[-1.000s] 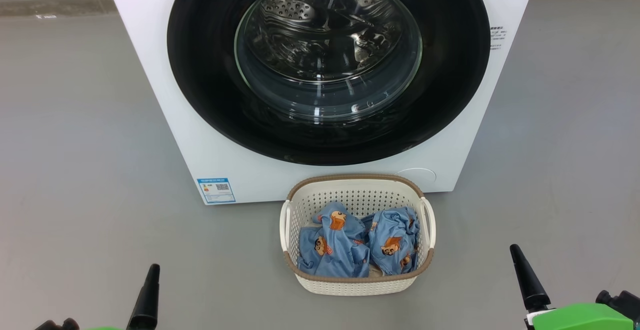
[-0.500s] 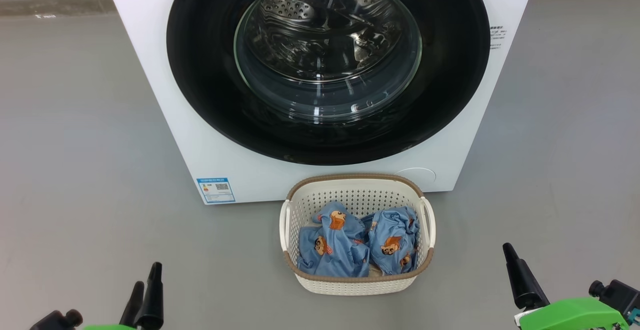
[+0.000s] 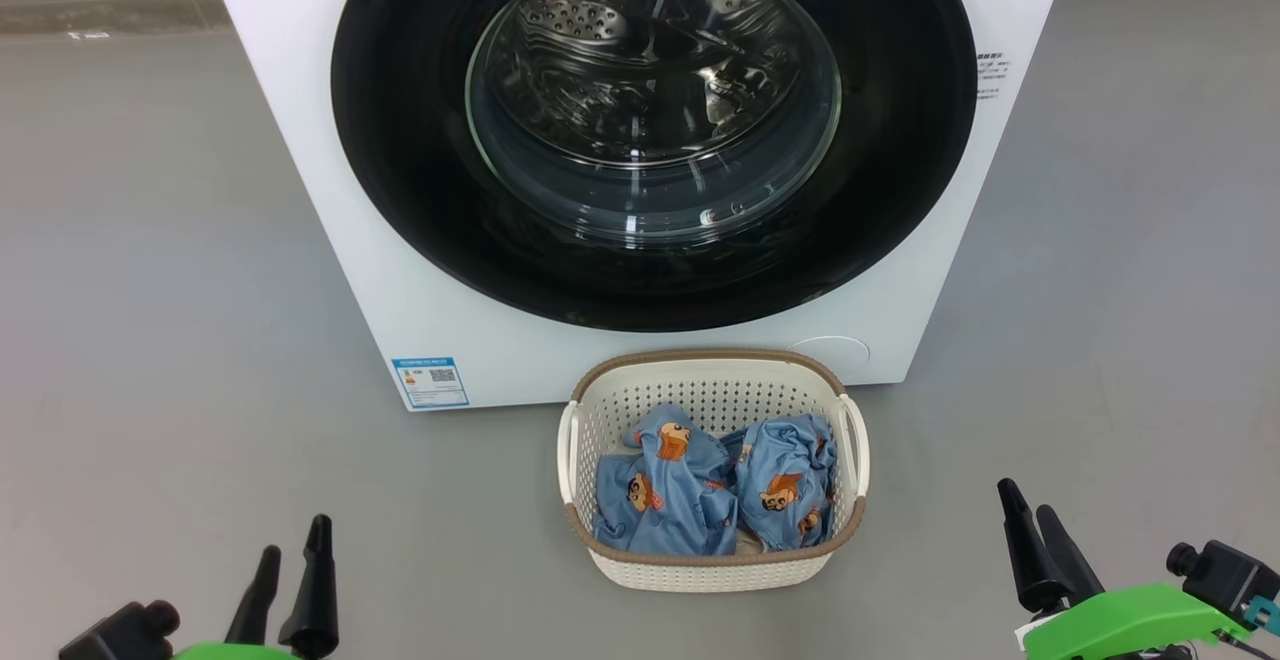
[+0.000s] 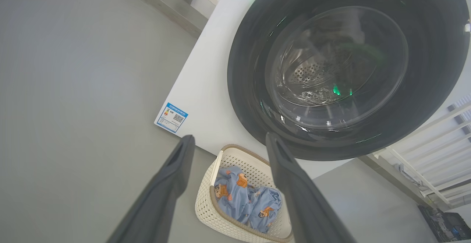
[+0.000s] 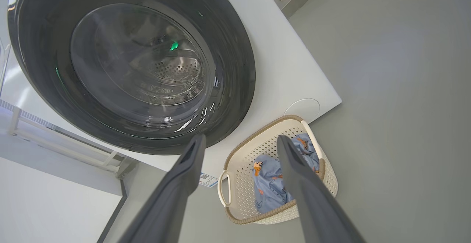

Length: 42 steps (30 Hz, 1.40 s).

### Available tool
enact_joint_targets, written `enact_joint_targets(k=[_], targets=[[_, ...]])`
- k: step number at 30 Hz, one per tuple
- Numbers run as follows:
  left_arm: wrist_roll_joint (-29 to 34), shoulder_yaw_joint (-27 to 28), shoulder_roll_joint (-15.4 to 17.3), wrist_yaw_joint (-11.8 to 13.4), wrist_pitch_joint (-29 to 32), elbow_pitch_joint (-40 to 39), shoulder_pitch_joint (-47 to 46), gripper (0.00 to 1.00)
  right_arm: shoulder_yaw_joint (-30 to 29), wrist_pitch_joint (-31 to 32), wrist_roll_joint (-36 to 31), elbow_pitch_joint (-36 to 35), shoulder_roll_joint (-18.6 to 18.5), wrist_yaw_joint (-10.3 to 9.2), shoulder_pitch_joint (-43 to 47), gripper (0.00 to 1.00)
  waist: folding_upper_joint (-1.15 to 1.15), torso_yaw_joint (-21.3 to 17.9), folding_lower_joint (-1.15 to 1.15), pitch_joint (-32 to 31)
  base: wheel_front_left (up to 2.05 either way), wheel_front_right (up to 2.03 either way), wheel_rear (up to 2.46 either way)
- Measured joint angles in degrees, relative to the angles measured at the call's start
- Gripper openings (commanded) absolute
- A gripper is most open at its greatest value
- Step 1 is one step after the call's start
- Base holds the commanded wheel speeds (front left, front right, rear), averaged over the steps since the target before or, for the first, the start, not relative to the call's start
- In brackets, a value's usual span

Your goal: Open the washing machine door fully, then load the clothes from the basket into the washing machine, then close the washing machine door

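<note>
Black fingers [image 3: 316, 580] now show in pairs where a second ago a single one rose on each side. The left gripper [image 3: 295, 535] has come further into the head view, and the right gripper [image 3: 1022, 497] has turned while barely shifting its place. Both pincers stand released, fingers spread with nothing between them, well short of the washing machine.

Everything else lies as it did. The door [image 3: 400, 140] is still closed flat against the front of the washing machine, its glossy black rim ringing clear glass through which the perforated steel drum [image 3: 640, 40] shows. The basket [image 3: 700, 355] stands on the floor [image 3: 150, 290] just in front of the washing machine, under the lower edge of the door. The clothes [image 3: 665, 500], blue with orange-brown cartoon figures, lie bunched inside it.

A blue label [image 3: 430, 382] sits low on the washing machine's front at the robot's left, and a round white cover [image 3: 830, 350] at the other lower corner. The floor is smooth, matte grey and runs along both sides of the washing machine. Behind the washing machine a low grey ledge [image 3: 100, 15] runs across. In the left wrist view, white rails [image 4: 434, 140] stand beside the washing machine.
</note>
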Motion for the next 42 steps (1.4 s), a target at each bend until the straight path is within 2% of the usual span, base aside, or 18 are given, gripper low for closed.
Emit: enact_joint_targets(k=[42], targets=[[28.35,-1.53,1.67,-0.02,-6.79,-2.10,0.03,1.00,1.19,-6.49,-26.01,1.25,-1.27,0.00,-1.24,1.00,0.00,-0.56,0.00,-0.16,0.00,0.00,0.00]])
